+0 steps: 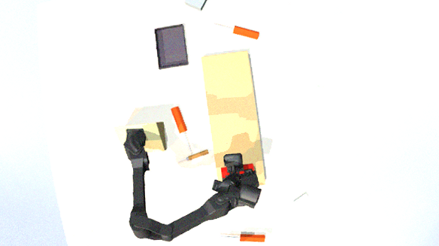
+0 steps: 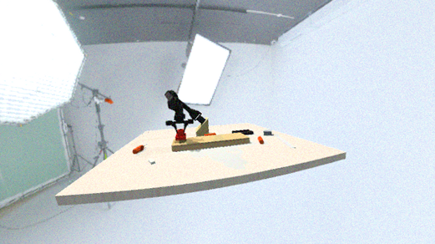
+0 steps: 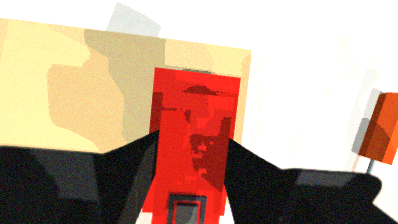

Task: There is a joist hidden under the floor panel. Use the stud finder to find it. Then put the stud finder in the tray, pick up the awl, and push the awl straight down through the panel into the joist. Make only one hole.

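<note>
The jaws (image 1: 238, 170) (image 2: 181, 129) are closed around the red stud finder (image 1: 226, 171) (image 2: 180, 136) (image 3: 175, 120), holding it over the end of the floor panel (image 1: 228, 81) (image 2: 219, 140) (image 3: 30, 85) nearer the left edge of the worktop (image 2: 130, 178), as the exterior view shows it. Whether finder and panel touch, I cannot tell. An orange-handled tool (image 1: 252, 237) (image 2: 138, 149) (image 3: 380, 125) lies near that same edge. Toward the far edge sits the dark tray (image 1: 172, 46) (image 2: 242, 131), without the finder in it. A second orange-handled tool (image 1: 246, 32) (image 2: 261, 139) lies beyond the panel's other end, toward the worktop's right corner. From above, a small brown-handled tool (image 1: 198, 155) lies beside the panel, out of the jaws.
</note>
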Motion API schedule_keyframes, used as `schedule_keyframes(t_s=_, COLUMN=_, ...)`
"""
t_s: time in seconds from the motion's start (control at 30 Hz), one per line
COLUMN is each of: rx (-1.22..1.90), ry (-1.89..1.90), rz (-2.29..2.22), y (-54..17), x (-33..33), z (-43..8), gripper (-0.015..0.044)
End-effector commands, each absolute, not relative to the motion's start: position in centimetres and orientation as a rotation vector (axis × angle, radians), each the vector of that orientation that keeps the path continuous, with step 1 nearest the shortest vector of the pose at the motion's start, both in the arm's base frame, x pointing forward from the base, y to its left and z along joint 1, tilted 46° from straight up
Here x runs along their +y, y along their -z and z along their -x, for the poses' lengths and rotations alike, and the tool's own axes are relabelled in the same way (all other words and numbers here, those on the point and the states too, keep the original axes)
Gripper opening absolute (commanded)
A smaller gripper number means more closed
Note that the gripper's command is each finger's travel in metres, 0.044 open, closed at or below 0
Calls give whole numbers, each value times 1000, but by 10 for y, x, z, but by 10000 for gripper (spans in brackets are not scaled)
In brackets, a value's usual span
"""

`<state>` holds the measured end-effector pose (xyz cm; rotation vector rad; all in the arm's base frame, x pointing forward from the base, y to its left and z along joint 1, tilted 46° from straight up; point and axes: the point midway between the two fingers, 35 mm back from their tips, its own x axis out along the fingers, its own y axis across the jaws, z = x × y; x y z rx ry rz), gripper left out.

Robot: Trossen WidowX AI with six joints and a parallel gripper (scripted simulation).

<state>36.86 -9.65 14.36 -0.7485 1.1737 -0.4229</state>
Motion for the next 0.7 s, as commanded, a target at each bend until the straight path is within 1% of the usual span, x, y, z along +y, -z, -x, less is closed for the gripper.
schedule_keyframes(t_s=0.0, rx=1171, ry=414, rz=752, y=-140, x=-98, z=-370, gripper=0)
schedule_keyframes(t_s=0.37, rx=1171, ry=414, rz=753, y=-130, x=-109, z=-371, gripper=0)
schedule_keyframes(t_s=0.67, rx=1171, ry=414, rz=753, y=-123, x=-103, z=-370, gripper=0)
